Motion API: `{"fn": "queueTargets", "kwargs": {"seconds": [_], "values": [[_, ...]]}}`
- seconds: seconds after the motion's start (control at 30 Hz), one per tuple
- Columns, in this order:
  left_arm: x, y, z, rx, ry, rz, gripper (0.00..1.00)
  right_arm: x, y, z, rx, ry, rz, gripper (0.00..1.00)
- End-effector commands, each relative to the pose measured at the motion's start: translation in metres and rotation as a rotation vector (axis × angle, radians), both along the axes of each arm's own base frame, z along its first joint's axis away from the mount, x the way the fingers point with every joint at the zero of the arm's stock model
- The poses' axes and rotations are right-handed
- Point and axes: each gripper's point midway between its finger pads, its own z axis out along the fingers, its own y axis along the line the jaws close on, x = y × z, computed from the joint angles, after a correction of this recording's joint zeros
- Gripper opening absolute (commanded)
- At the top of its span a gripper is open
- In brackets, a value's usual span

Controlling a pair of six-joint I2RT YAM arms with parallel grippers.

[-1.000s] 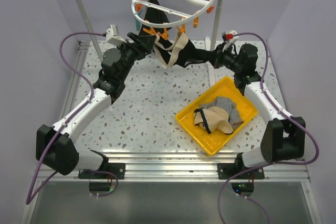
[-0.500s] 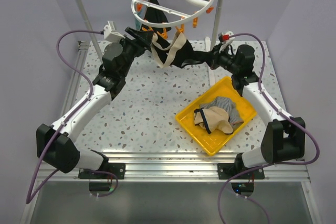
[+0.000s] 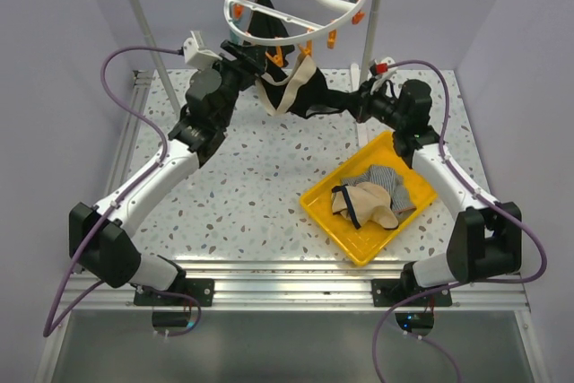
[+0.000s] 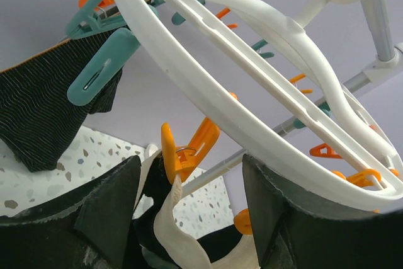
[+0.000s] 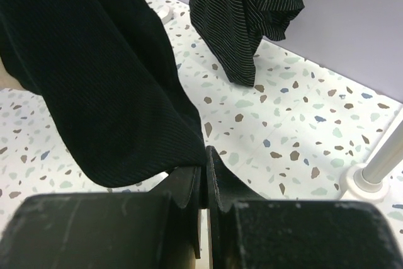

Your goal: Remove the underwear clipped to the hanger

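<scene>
Underwear already off the ring lies nearest, in a yellow plastic tray [image 3: 327,229] on the speckled table [image 3: 251,186] in front of the right arm: a beige garment [image 3: 368,205] and, touching it on the far side, a grey-and-white striped garment [image 3: 389,178].

Beyond the tray, a black garment with a beige waistband [image 3: 309,96] hangs stretched above the table between the two arms. The right gripper [image 5: 204,163] is clamped on its black fabric, the jaws pressed together with an edge of cloth pinched between them. The left gripper [image 4: 189,167] stands at the other end of the garment, raised to the ring, jaws spread wide. Between its fingers [image 4: 110,218] sits an orange clothes peg [image 4: 189,149] that bites the beige waistband; whether the fingers touch the peg cannot be told.

Farthest back hangs the round white plastic hanger [image 4: 208,96] with curved crossbars, orange and teal pegs dangling from it. A teal peg [image 4: 101,68] on it holds a black finely striped garment [image 4: 38,118], which hangs free. White upright poles [image 3: 142,15] stand to either side.
</scene>
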Motion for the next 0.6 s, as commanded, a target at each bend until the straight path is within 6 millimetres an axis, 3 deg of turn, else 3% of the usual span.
{"fn": "queueTargets", "kwargs": {"seconds": [0.0, 0.43, 0.57], "values": [[0.003, 0.014, 0.032, -0.002, -0.109, 0.102, 0.69, -0.008, 0.004, 0.027, 0.031, -0.076, 0.009, 0.00], [0.015, 0.023, 0.037, 0.055, -0.163, 0.199, 0.64, -0.013, 0.009, 0.026, 0.040, -0.069, 0.023, 0.00], [0.017, 0.024, 0.042, 0.056, -0.181, 0.212, 0.51, -0.014, 0.010, 0.024, 0.040, -0.066, 0.026, 0.00]]}}
